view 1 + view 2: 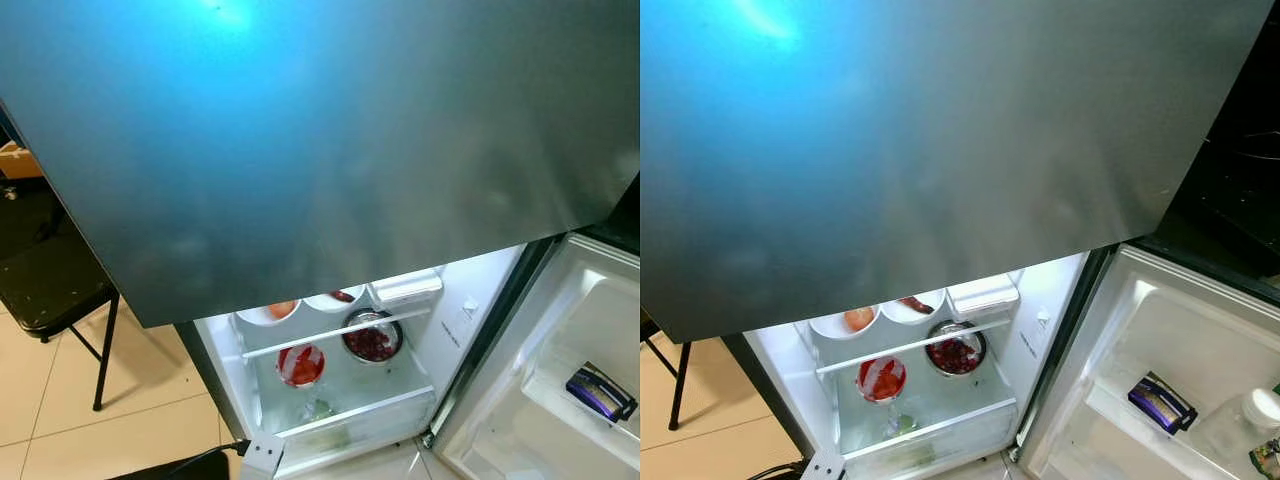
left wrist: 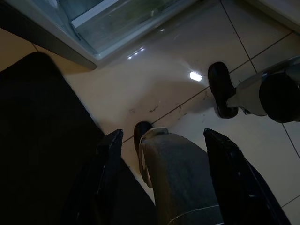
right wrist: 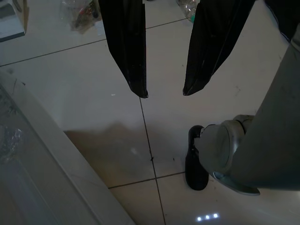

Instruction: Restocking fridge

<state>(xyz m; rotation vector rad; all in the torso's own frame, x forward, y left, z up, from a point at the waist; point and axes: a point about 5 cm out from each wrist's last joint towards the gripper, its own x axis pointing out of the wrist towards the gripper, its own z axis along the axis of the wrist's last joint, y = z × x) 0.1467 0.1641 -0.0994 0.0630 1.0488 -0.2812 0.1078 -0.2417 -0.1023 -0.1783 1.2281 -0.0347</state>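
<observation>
The fridge's grey upper door (image 1: 320, 150) is closed, and the lower compartment (image 1: 335, 370) below it stands open and lit. On its top shelf sit two white bowls (image 1: 270, 312) with food and a white box (image 1: 405, 288). Below them are a steel bowl of dark red food (image 1: 372, 338) and a wrapped red item (image 1: 300, 364). Something green (image 1: 320, 410) lies in the bottom drawer. My left gripper (image 2: 164, 135) hangs open over the tiled floor, holding nothing. My right gripper (image 3: 165, 93) also hangs open and empty above the tiles.
The open lower door (image 1: 560, 400) swings out to the right; its shelf holds a purple packet (image 1: 598, 392) and a white-capped bottle (image 1: 1262, 405). A black folding chair (image 1: 50, 285) stands at the left. Part of my own arm shows before the fridge.
</observation>
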